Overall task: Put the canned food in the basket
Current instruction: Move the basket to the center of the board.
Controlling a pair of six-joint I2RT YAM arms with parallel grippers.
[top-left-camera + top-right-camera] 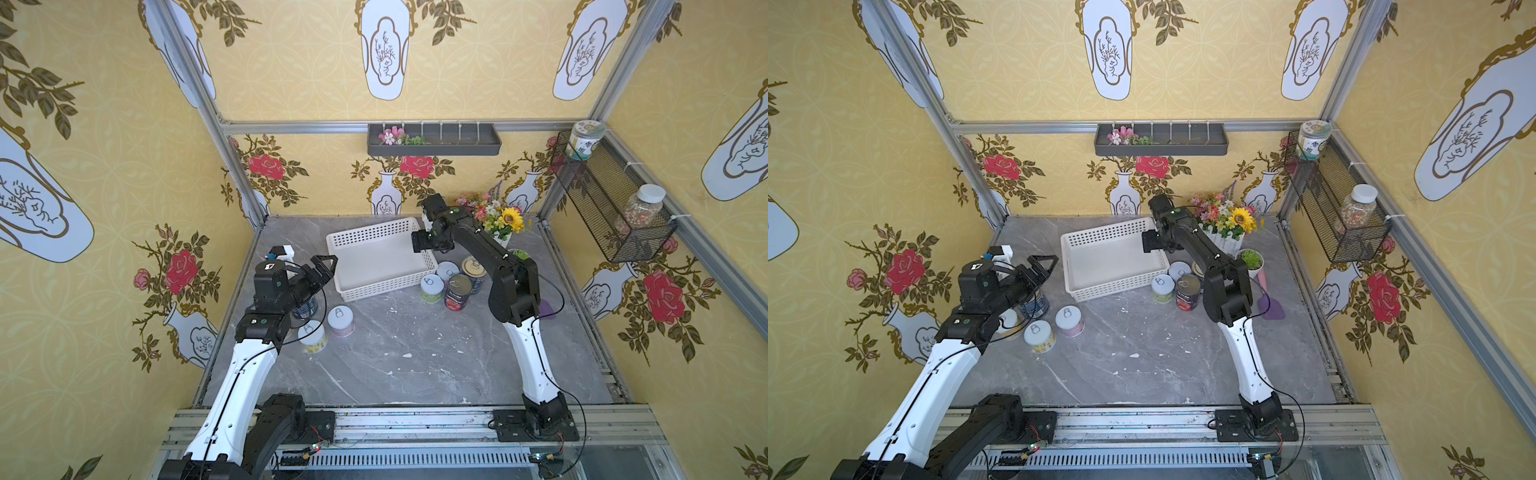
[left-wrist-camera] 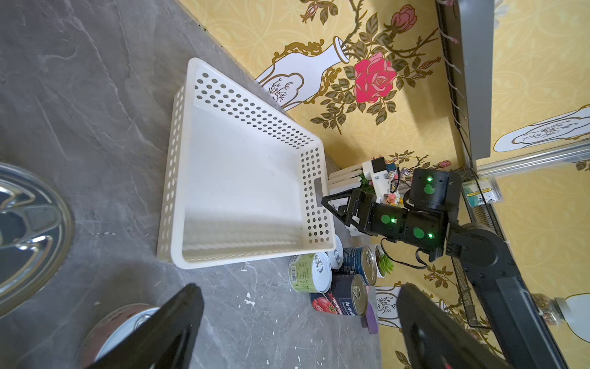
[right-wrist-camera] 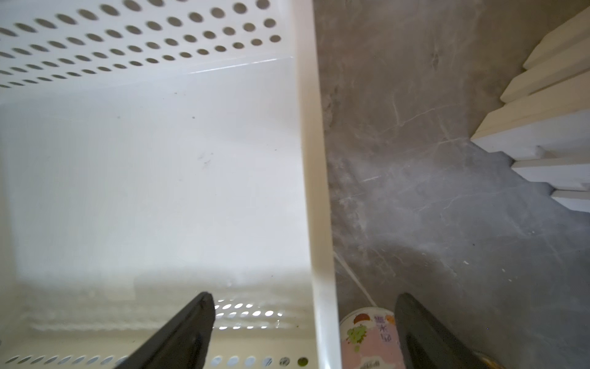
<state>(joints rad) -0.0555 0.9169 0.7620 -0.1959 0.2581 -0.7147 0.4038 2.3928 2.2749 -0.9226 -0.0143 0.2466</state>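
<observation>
Nothing of the task is done: the basket (image 1: 374, 233) sits empty in both top views, its white floor bare, and every can in view stands on the table (image 1: 415, 353). Four cluster at the basket's near corner on the right arm's side: a green can (image 1: 431, 289) and a pale-lidded can (image 1: 447, 270) hard against its wall, a red can (image 1: 458, 293) just beyond the green one, and a blue can (image 1: 474, 270) with a gold lid farthest from the basket. Off the basket's opposite near corner, well apart from it, stand a pink can (image 1: 340, 320) and a yellow can (image 1: 311, 334), with a dark can (image 1: 305, 307) beneath the left arm. A half-hidden lid (image 1: 1009, 320) beside that arm is probably the eighth can, though too little shows to be sure. The right gripper (image 3: 303, 298) hangs over the basket's side wall with its jaws apart, one finger inside the basket and one outside, holding nothing. The left gripper (image 1: 326, 270) hovers beside the basket's other side wall, above the dark can, with its jaws wide apart and empty. All the picking and placing remains, so I judge the task barely begun.
</observation>
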